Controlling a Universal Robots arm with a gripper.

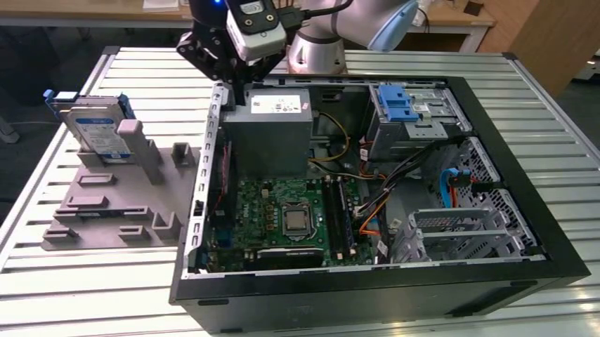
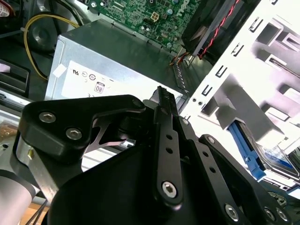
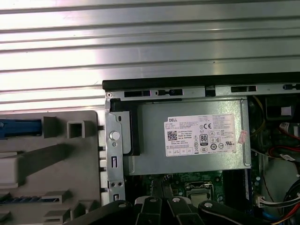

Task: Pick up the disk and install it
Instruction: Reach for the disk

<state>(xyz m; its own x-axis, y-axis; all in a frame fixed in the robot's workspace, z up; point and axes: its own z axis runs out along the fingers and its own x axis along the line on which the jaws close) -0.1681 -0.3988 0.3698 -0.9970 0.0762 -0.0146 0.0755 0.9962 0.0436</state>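
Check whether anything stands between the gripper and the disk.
Nothing visible does. The gripper hangs above the computer case wall, and the disk stands upright in the grey holder on the exterior view's left, with open space between them.

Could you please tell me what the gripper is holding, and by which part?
Nothing: the gripper hangs empty above the power supply, while the disk stands in its grey holder.
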